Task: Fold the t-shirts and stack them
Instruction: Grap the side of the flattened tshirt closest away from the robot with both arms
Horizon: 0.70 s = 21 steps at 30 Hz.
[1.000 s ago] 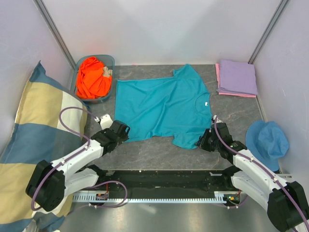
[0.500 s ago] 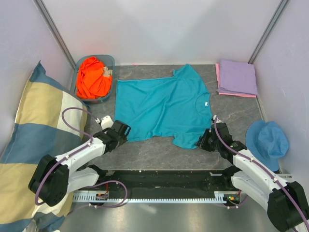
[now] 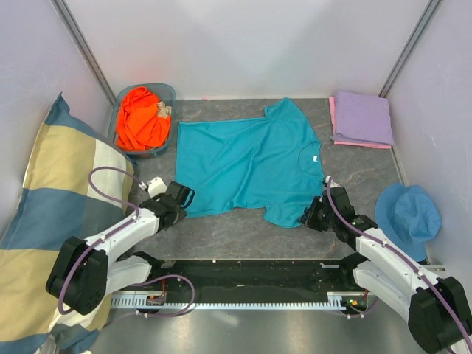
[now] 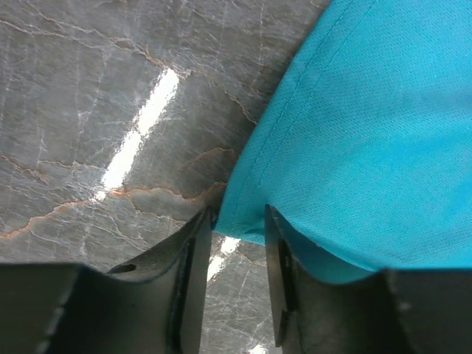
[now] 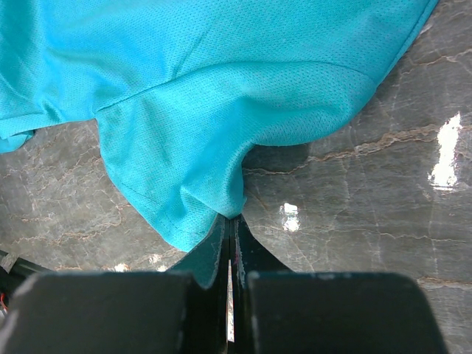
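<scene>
The teal t-shirt [image 3: 247,162] lies spread flat on the grey table. My left gripper [image 3: 179,198] is open at its near-left hem corner. In the left wrist view that corner [image 4: 243,221] sits between the parted fingers [image 4: 193,251]. My right gripper [image 3: 313,214] is shut on the near-right sleeve, and the cloth [image 5: 214,147] bunches at the closed tips [image 5: 231,221]. The orange t-shirt [image 3: 141,118] is crumpled in a basket at the back left. The lavender t-shirt [image 3: 363,116] lies folded on the pink one [image 3: 333,110] at the back right.
A blue basket [image 3: 171,92] holds the orange shirt. A big checked pillow [image 3: 59,192] fills the left side. A blue bucket hat [image 3: 408,214] lies at the right, beside my right arm. White walls close in the back and sides.
My left gripper has partly closed at the shirt's near-left corner. The right gripper and the shirt have not visibly moved.
</scene>
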### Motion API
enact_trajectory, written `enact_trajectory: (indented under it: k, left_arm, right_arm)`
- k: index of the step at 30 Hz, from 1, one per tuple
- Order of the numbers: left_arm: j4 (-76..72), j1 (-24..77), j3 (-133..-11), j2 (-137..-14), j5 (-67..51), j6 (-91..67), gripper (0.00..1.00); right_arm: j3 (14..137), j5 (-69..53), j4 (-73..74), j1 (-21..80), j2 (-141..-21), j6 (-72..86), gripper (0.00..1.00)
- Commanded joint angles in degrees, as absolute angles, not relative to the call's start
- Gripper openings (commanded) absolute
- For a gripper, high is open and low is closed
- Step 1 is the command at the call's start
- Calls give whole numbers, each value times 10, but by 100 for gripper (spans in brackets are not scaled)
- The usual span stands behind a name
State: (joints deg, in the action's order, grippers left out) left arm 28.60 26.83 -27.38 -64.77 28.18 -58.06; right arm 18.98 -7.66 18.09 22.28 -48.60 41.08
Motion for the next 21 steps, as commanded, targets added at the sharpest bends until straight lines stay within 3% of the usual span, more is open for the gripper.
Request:
enact_trajectory:
  k: [1, 4, 8, 14, 21]
  left_arm:
    - [287, 265, -282, -654, 285, -604, 37]
    - [285, 265, -286, -665, 282, -602, 31]
    - [283, 265, -287, -673, 279, -600, 2]
    - [280, 265, -295, -653, 279, -577, 2]
    - [293, 265, -345, -591, 277, -522, 2]
  right_arm:
    - [205, -76, 179, 224, -484, 403, 0]
    - [204, -75, 179, 224, -483, 403, 0]
    - [204, -74, 180, 224, -483, 403, 0]
    - [216, -72, 191, 226, -482, 398, 0]
    - [328, -23, 293, 224, -423, 388, 0]
